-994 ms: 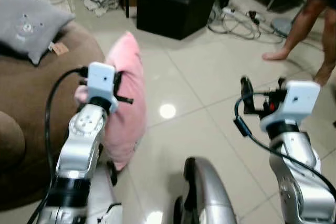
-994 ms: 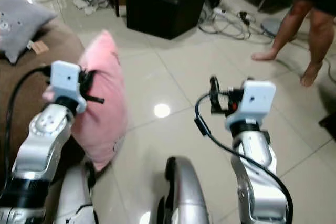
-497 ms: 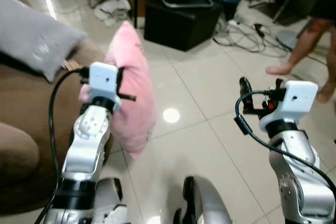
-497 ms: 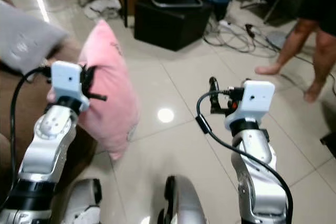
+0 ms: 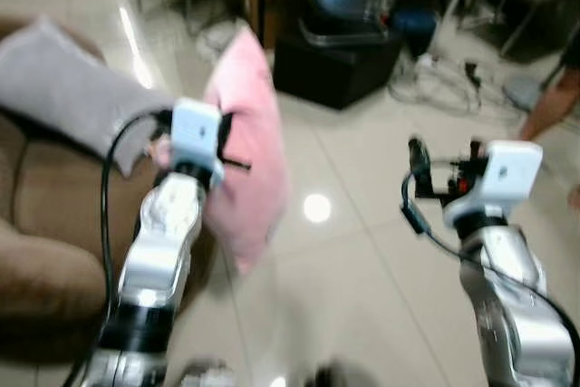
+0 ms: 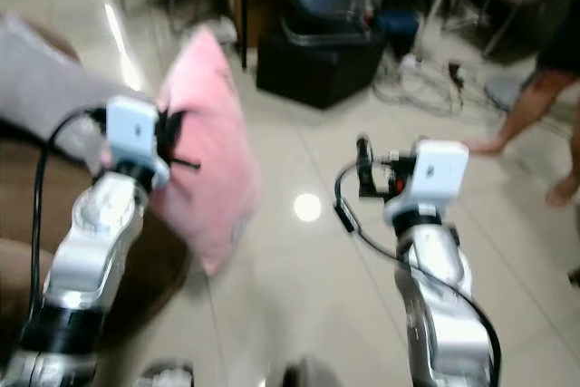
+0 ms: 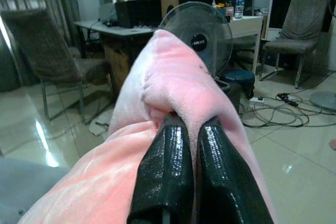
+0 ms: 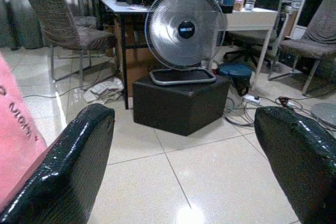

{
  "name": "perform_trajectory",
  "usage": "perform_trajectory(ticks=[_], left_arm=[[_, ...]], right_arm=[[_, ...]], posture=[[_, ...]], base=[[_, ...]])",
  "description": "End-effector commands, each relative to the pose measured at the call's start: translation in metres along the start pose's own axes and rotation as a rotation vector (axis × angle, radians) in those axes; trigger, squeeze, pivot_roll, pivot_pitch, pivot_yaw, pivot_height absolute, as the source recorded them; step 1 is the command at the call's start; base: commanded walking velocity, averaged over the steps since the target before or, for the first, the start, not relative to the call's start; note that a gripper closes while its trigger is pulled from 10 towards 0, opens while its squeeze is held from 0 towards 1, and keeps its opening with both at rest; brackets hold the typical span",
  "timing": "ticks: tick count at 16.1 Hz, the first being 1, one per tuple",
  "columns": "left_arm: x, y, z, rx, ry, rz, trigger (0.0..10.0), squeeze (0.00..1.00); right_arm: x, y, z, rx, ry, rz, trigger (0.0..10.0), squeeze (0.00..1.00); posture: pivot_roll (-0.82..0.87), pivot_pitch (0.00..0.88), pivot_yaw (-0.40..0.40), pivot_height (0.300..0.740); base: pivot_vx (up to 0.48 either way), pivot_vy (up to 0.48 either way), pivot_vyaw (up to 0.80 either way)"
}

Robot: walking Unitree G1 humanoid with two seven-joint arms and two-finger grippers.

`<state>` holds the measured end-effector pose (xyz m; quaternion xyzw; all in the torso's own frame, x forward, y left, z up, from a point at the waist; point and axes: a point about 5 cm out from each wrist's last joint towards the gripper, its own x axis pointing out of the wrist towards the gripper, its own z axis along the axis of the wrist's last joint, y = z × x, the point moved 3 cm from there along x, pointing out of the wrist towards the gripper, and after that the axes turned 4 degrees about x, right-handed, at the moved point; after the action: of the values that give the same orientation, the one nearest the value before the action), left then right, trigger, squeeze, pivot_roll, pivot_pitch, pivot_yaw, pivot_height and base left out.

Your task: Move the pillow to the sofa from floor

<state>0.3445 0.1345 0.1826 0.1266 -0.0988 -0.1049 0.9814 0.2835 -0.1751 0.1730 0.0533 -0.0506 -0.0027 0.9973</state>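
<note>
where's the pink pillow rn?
Off the floor, pinched in the left gripper on the robot's left: the pillow hangs over the tiles beside the brown sofa, next to the grey cushion.

Both head views are smeared by motion blur, so edges of the pillow (image 5: 246, 147) and the arms look soft. The left gripper (image 7: 186, 129) has its fingertips buried in a pinched fold of the pillow, hidden from sight. The pillow's near part is cut off by the wrist picture's edge. The sofa (image 5: 45, 224) runs off the left edge, as does the grey cushion (image 5: 68, 88) on it. A person's leg (image 6: 535, 106) at far right is cut off above the knee.
</note>
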Motion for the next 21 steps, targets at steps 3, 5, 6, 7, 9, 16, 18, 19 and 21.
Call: perform_trajectory(ticks=[3, 5, 6, 7, 9, 16, 18, 19, 21], left_arm=[[0.004, -0.002, 0.012, 0.046, -0.037, -0.023, 10.0, 0.0], [0.008, -0.001, 0.013, 0.039, -0.037, -0.014, 10.0, 0.0], [0.009, 0.0, 0.011, 0.051, -0.018, -0.007, 10.0, 0.0], [0.01, -0.001, 0.006, 0.06, 0.012, -0.008, 10.0, 0.0], [0.011, -0.001, 0.006, 0.074, 0.017, -0.021, 10.0, 0.0], [0.018, 0.001, 0.007, 0.099, 0.019, -0.024, 10.0, 0.0], [0.018, 0.004, 0.007, 0.105, 0.025, -0.018, 10.0, 0.0], [0.018, 0.006, 0.006, 0.104, 0.029, -0.017, 10.0, 0.0], [0.019, 0.0, -0.002, 0.074, 0.079, -0.067, 10.0, 0.0]], right_arm=[[-0.003, 0.004, -0.009, -0.016, 0.048, 0.028, 10.0, 0.0], [-0.004, 0.013, -0.015, -0.079, 0.063, 0.071, 10.0, 0.0], [-0.004, 0.016, -0.015, -0.091, 0.063, 0.085, 10.0, 0.0], [-0.004, 0.019, -0.014, -0.093, 0.06, 0.097, 10.0, 0.0], [-0.004, 0.021, -0.015, -0.093, 0.06, 0.103, 10.0, 0.0], [-0.006, 0.023, -0.022, -0.111, 0.084, 0.139, 10.0, 0.0], [-0.007, 0.025, -0.025, -0.119, 0.092, 0.162, 10.0, 0.0], [-0.007, 0.026, -0.026, -0.121, 0.093, 0.163, 10.0, 0.0], [-0.006, 0.022, -0.027, -0.133, 0.09, 0.136, 10.0, 0.0]], posture=[[0.02, 0.029, -0.09, 0.74], [0.02, 0.024, -0.091, 0.74], [0.02, 0.021, -0.088, 0.74], [0.03, 0.021, -0.087, 0.74], [0.03, 0.029, -0.086, 0.74], [0.04, 0.037, -0.093, 0.74], [0.04, 0.037, -0.093, 0.74], [0.05, 0.042, -0.09, 0.74], [0.05, 0.042, -0.081, 0.74]], base=[[0.0, 0.0, 0.0], [0.122, 0.0, 0.0], [0.3, 0.0, 0.0], [0.322, 0.0, 0.0], [0.324, 0.0, 0.26], [0.333, 0.0, 0.8], [0.337, 0.0, 0.8], [0.337, 0.0, 0.8], [0.15, 0.0, 0.4]])
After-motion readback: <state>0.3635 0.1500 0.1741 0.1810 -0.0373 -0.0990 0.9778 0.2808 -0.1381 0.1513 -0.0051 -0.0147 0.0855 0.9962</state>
